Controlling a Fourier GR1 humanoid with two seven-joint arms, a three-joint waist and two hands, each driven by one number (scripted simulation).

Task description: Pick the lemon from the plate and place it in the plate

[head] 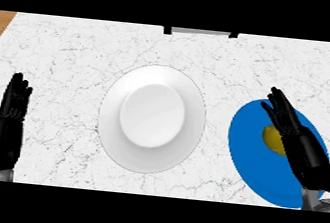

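Note:
A yellow lemon (272, 139) lies on a blue plate (252, 157) at the right of the marble counter. My right hand (294, 130) hovers over that plate with straight fingers, its side covering the lemon's right part. A white plate (148, 154) sits in the middle of the counter with nothing on it. At the left edge my left hand (15, 100) rests open, fingers pointing up.
The white marble counter (78, 45) spreads around both plates, with wooden floor showing at its far corners. A dark object (200, 32) sits at the counter's far edge, centre.

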